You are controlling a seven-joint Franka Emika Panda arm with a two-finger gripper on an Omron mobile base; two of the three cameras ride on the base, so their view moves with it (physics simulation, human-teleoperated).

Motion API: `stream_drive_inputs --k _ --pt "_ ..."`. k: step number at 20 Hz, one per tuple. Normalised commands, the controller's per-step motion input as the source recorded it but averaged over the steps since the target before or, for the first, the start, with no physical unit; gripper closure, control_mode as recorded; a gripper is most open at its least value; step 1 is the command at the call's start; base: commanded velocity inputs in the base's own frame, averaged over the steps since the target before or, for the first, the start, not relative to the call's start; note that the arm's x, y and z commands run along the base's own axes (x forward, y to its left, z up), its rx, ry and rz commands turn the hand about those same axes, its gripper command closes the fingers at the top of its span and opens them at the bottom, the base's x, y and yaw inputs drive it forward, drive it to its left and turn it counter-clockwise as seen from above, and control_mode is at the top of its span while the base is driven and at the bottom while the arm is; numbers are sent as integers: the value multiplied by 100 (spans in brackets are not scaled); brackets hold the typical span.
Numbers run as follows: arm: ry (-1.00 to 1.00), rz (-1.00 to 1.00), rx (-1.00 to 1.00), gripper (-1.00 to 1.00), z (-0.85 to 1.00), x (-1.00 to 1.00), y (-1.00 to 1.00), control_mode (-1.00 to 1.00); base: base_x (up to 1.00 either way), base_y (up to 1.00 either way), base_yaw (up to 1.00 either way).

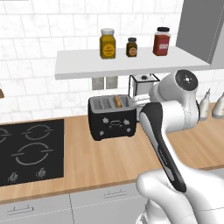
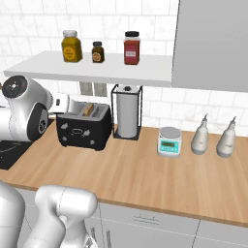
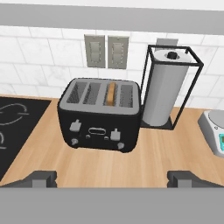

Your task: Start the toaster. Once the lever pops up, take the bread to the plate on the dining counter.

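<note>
A wooden tabletop (image 3: pixel 131 168) carries the black toaster (image 3: pixel 99 114), which stands against the tiled wall with a wire-framed paper towel holder (image 3: pixel 168 89) at its 3 o'clock. The gripper (image 3: pixel 111 178) hangs short of the toaster's front, jaws spread wide and empty. The bread (image 3: pixel 111 93) sits upright in the third slot from the left. Starting the toaster well likely means pressing the right-hand lever (image 3: pixel 115 134), below that slot, straight down with one fingertip.

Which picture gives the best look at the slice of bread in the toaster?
The hand view: the bread stands in the toaster's third slot, seen from above. Both base views show a smaller tan sliver poking out the top.
</note>
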Motion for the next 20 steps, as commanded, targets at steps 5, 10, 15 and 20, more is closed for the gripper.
stream_drive_inputs --k 5,10,15,20 --pt "0 0 0 -100 0 0 0 -100 0 0 0" --pt "0 0 0 -100 0 0 0 -100 0 0 0" --pt "0 0 0 -100 0 0 0 -100 0 0 0" --pt "0 0 0 -100 0 0 0 -100 0 0 0"
